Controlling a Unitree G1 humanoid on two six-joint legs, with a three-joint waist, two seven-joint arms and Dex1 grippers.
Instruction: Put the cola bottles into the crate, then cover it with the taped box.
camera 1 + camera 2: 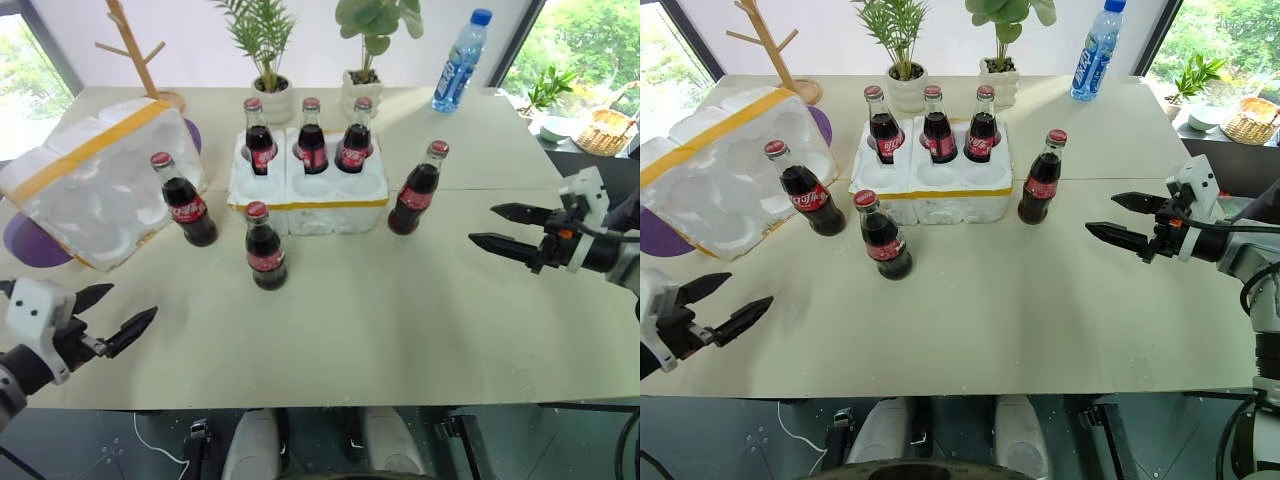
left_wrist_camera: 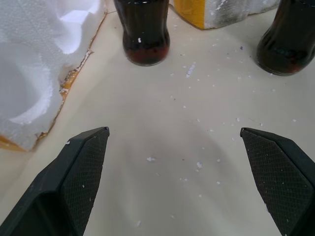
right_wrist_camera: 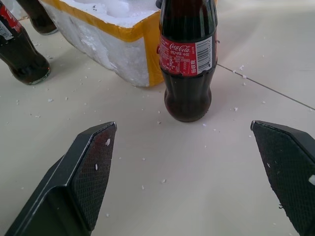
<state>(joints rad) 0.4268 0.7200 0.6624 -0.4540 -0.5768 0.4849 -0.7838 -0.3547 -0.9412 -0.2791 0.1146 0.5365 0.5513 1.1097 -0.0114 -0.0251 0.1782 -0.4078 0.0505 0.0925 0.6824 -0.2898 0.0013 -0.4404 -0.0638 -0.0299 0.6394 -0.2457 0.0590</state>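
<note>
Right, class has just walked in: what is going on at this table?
A two-armed robot is packing cola bottles into a white foam crate. Three bottles stand in its back wells; three more stand loose on the table: one left, one in front, one right. The taped box lies tipped at the left. The left gripper and right gripper are open, holding nothing.

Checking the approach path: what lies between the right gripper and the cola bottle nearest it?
Only bare tabletop with white foam crumbs separates the open right gripper from that cola bottle, seen in the right wrist view.
</note>
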